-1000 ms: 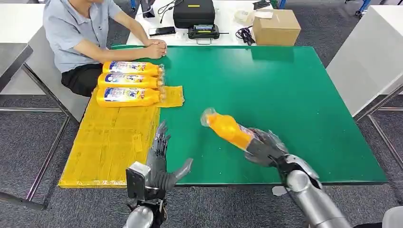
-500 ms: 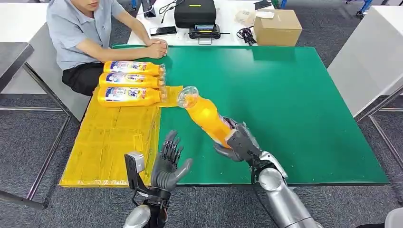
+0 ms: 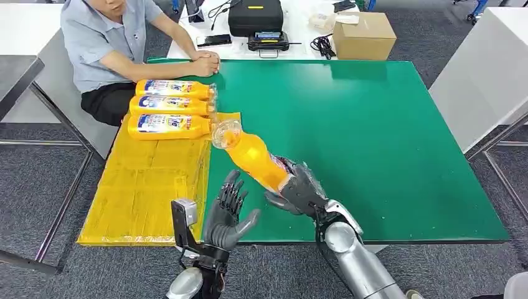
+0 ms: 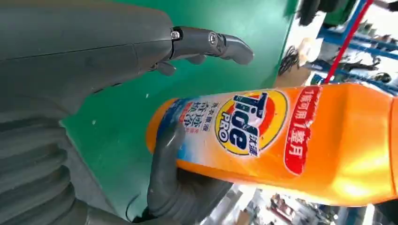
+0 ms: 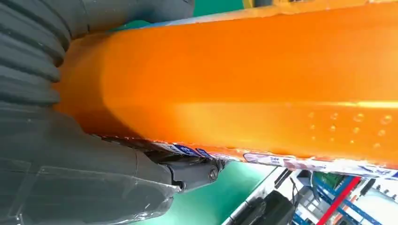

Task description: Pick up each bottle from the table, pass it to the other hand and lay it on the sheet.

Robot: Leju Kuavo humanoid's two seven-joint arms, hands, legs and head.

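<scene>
My right hand (image 3: pixel 300 190) grips an orange detergent bottle (image 3: pixel 255 159) by its base, above the green table (image 3: pixel 373 124). The bottle tilts up and to the left, and its clear cap (image 3: pixel 225 134) hangs over the sheet's edge. In the right wrist view the bottle (image 5: pixel 263 79) runs past the right hand (image 5: pixel 70 183). My left hand (image 3: pixel 228 213) is open with fingers spread, just below and left of the bottle, apart from it. The left wrist view has the labelled bottle (image 4: pixel 291 140) close beyond the left hand (image 4: pixel 94 56). Three like bottles (image 3: pixel 168 126) lie side by side on the yellow sheet (image 3: pixel 143 187).
A person (image 3: pixel 106 43) sits at the table's far left corner, hands resting near the laid bottles. Behind the table a white desk carries a black case (image 3: pixel 253 15) and a cardboard box (image 3: pixel 364 35). A grey bench (image 3: pixel 18 75) stands at left.
My right hand has carried the bottle left, from mid-table to the sheet's edge. The left hand has shifted slightly right and turned its palm toward the bottle.
</scene>
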